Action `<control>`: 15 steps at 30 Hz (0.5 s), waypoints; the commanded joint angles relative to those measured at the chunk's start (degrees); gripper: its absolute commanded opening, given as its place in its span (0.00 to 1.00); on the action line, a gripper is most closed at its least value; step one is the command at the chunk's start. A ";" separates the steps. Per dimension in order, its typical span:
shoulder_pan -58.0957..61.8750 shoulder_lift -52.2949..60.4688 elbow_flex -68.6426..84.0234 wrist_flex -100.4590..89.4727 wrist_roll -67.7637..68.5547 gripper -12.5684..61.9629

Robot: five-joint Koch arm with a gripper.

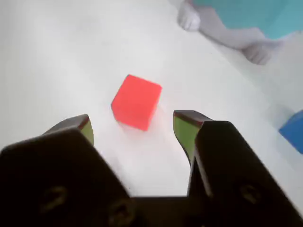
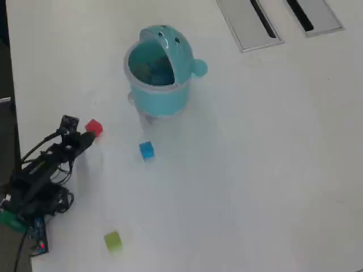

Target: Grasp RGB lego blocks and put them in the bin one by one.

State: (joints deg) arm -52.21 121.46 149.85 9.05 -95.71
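The red block (image 1: 136, 101) lies on the white table just beyond my gripper (image 1: 133, 128), whose two black jaws stand wide apart and empty on either side of it. In the overhead view the gripper (image 2: 84, 135) is at the left, right beside the red block (image 2: 93, 127). The blue block (image 2: 146, 150) lies to the right and shows at the right edge of the wrist view (image 1: 293, 131). The yellow-green block (image 2: 113, 241) lies near the bottom left. The light-teal bin (image 2: 157, 73) stands further up, its domed lid tipped open.
The arm's base and cables (image 2: 28, 198) sit at the left table edge. Two grey slotted panels (image 2: 278, 17) lie at the top right. The bin's pale feet (image 1: 189, 19) show at the top of the wrist view.
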 commanded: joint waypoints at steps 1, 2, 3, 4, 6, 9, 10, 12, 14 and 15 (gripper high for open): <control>-0.53 -1.58 -4.92 -4.66 0.00 0.58; -0.53 -2.55 -4.92 -5.36 0.00 0.58; -0.53 -3.87 -4.83 -6.59 0.00 0.58; -0.53 -5.80 -5.01 -7.56 0.00 0.58; -0.53 -6.94 -5.10 -8.44 0.09 0.58; -0.53 -9.14 -5.54 -8.96 0.35 0.58; -0.53 -9.76 -5.62 -9.14 0.44 0.58; -0.44 -11.34 -5.80 -10.55 0.62 0.58; -0.53 -14.77 -6.59 -12.22 0.79 0.58; -0.53 -16.00 -6.94 -13.45 0.79 0.58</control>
State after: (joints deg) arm -52.29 106.26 147.83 0.09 -95.36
